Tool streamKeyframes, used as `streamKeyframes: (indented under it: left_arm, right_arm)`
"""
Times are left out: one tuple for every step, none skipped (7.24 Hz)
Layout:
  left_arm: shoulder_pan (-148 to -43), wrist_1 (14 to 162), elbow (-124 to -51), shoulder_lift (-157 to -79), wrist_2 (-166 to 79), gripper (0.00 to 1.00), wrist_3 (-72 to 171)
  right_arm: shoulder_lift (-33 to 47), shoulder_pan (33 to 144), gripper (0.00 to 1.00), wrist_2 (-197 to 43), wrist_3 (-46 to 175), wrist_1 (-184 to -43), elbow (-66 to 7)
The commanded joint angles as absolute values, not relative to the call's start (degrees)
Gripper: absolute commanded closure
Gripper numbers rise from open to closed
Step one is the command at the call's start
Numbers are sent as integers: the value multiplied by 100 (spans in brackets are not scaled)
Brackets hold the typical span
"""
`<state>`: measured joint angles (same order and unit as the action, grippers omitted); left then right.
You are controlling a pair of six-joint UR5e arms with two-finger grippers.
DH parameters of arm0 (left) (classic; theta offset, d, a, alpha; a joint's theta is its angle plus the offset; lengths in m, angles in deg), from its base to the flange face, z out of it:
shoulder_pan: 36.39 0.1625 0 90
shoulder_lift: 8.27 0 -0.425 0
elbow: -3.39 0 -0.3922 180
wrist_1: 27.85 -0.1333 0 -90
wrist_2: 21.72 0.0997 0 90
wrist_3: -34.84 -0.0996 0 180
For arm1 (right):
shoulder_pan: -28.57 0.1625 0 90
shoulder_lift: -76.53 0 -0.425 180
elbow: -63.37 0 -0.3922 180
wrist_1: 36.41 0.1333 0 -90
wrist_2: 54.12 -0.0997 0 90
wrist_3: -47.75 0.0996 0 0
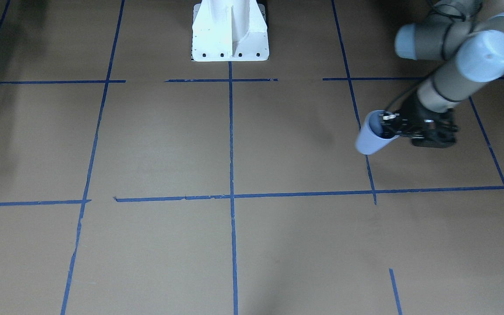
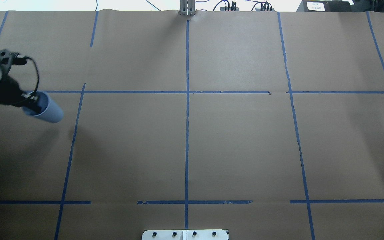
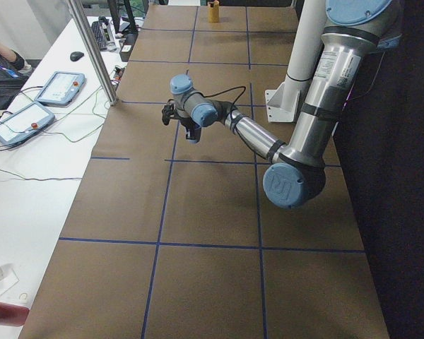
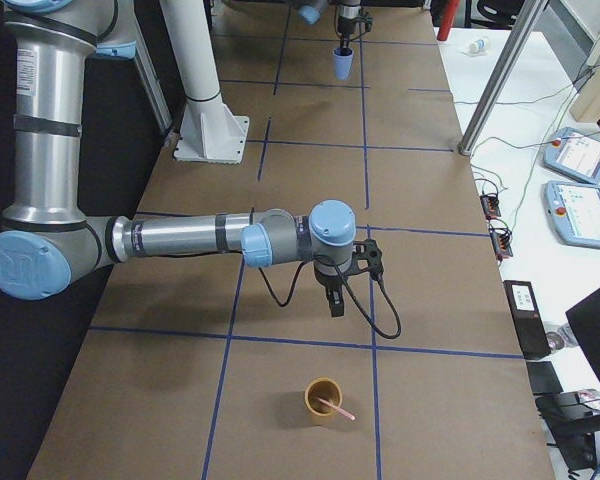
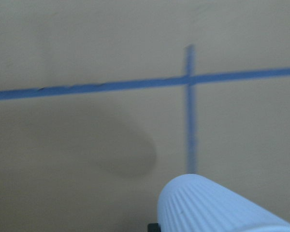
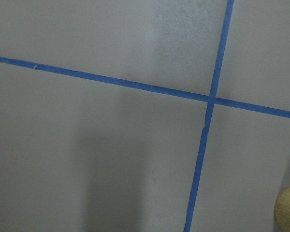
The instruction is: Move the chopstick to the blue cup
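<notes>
L gripper point(image 1: 391, 127) clamped on rim of blue cup point(image 1: 371, 133), one finger inside, one outside; cup tilted, looks lifted off table point(image 1: 278, 144). R gripper point(image 4: 335, 300) shows only in side view, so can't tell if open or closed; it hangs near tan cup point(image 4: 320, 400), not over it. Thin chopstick point(image 4: 337, 408) leans in tan cup, top end past rim. Prob light, stiff, smooth, apt to slip or pivot. Best hold: pinch exposed upper part just above rim, squeeze firm
</notes>
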<state>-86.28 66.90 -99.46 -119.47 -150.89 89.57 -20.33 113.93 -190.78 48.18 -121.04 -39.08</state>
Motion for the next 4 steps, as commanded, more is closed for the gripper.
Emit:
streamKeyframes:
  left_arm:
    - [-7536, 6505, -9395, -13458, -14374, 100, 10763]
    - [-7254, 6531, -8877, -14162, -14276, 100, 11188]
    - [-6999, 6557, -8367, -14734, -13857, 100, 11444]
    - [-6805, 6584, -8084, -14975, -13644, 100, 11473]
  right_arm:
    - [-2033, 11391, 0, -19087, 4819, -12105, -3903]
    - [-2033, 11391, 0, -19079, 4828, -12105, -3903]
    - [-2033, 11391, 0, -19087, 4828, -12105, -3903]
    - [-2033, 11391, 0, -19087, 4828, -12114, -3903]
